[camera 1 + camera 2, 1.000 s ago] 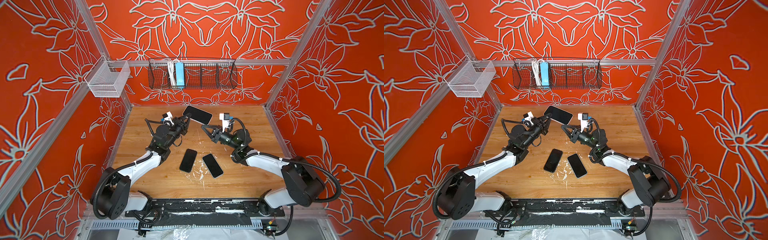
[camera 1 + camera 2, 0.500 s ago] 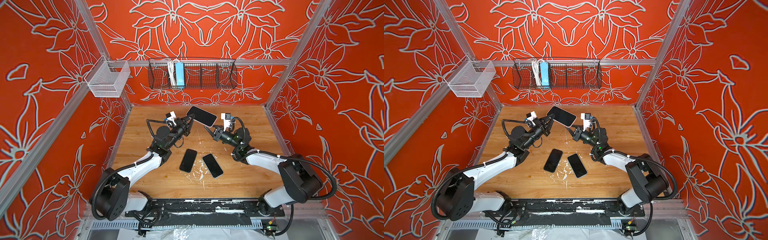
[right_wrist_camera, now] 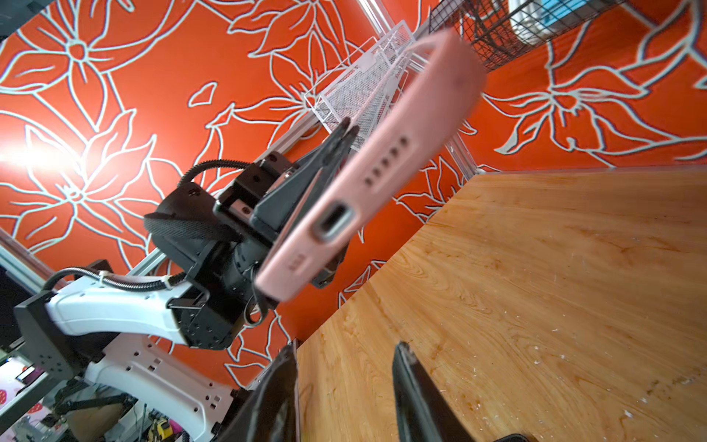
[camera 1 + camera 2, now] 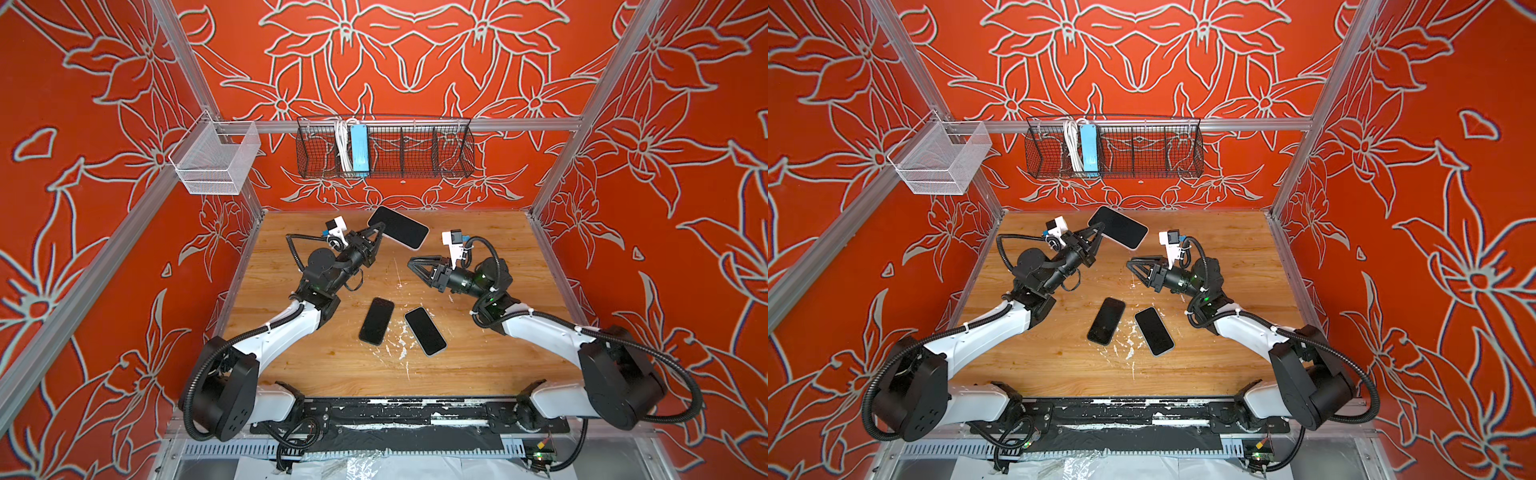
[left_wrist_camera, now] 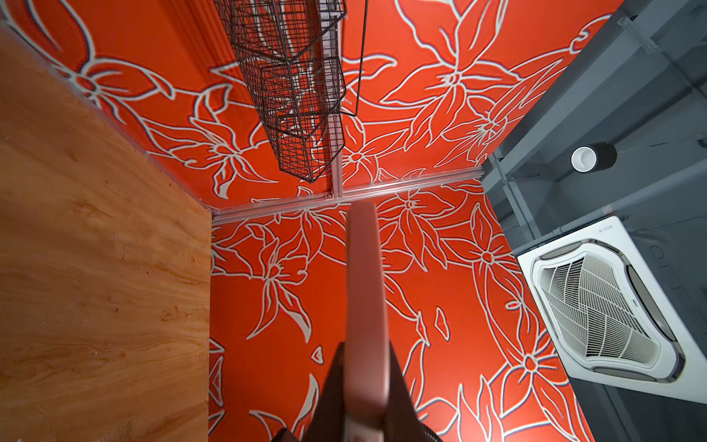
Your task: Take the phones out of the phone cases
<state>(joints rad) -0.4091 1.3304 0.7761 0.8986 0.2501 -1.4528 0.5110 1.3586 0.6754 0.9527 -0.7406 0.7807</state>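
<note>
The phone [image 4: 399, 227] [image 4: 1119, 227], black screen up, sits inside the pink phone case [image 3: 382, 164] [image 5: 363, 287] and hangs tilted above the back of the table. My left gripper [image 4: 380, 227] [image 4: 1099, 227] [image 5: 365, 356] is shut on one end of the cased phone. In the right wrist view the case's port end points toward the camera. My right gripper [image 4: 413, 268] [image 4: 1131, 266] [image 3: 344, 356] is open and holds nothing. It hangs a short way off the phone, nearer the front, touching nothing.
Two dark phones [image 4: 377, 321] [image 4: 425, 331] lie flat mid-table among white flecks on the wooden table [image 4: 478, 357]. A black wire basket [image 4: 384, 147] with a blue power strip hangs on the back wall. A white mesh basket [image 4: 216, 160] sits at the left post.
My right gripper, shut close by the phone's end half a second ago, has drawn back a little and opened. The left gripper keeps its hold, the phone barely shifted.
</note>
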